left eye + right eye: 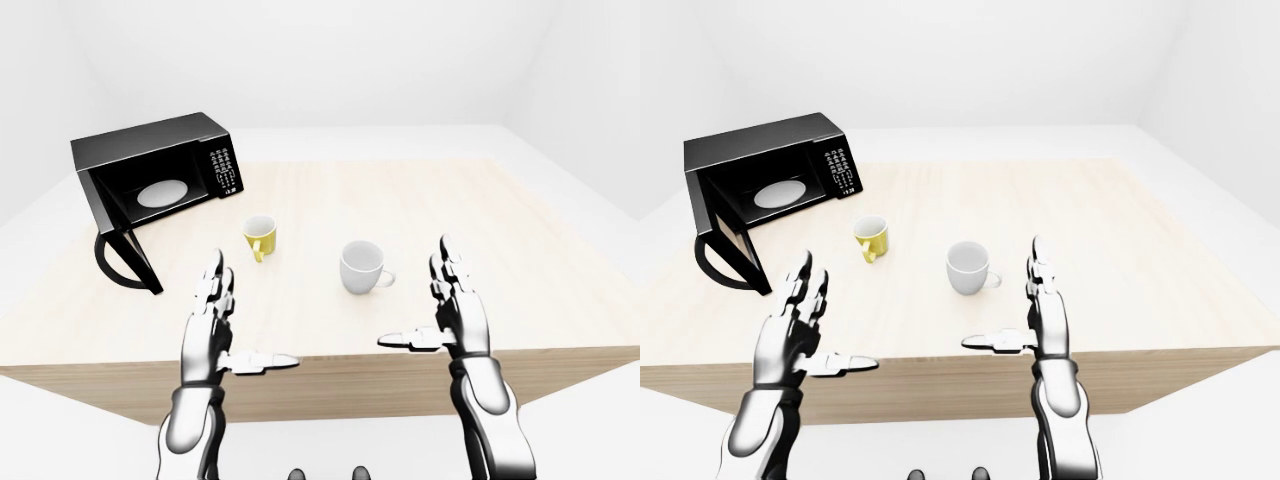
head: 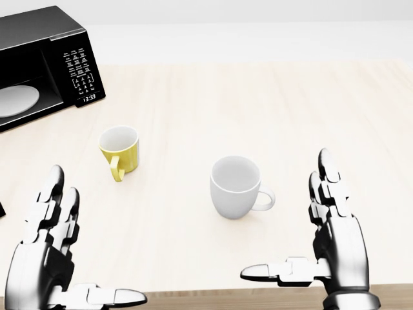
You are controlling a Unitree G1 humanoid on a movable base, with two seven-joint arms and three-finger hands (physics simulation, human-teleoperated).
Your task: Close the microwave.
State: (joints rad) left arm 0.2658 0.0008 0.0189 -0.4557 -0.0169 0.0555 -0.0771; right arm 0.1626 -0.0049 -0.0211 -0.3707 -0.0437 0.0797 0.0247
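A black microwave (image 1: 150,145) stands at the upper left of the wooden table (image 1: 450,220). Its door (image 1: 125,255) hangs open toward the table's near edge, edge-on to me, with a curved handle. A white turntable plate (image 1: 162,192) shows inside the cavity. My left hand (image 1: 225,320) is open, fingers up and thumb out, above the table's near edge, well to the lower right of the door. My right hand (image 1: 440,305) is open the same way at the lower right, apart from everything.
A yellow mug (image 1: 260,237) and a larger white mug (image 1: 362,267) stand mid-table, between my hands and the microwave. The table's near edge (image 1: 350,360) runs just under my hands. White floor and walls surround the table.
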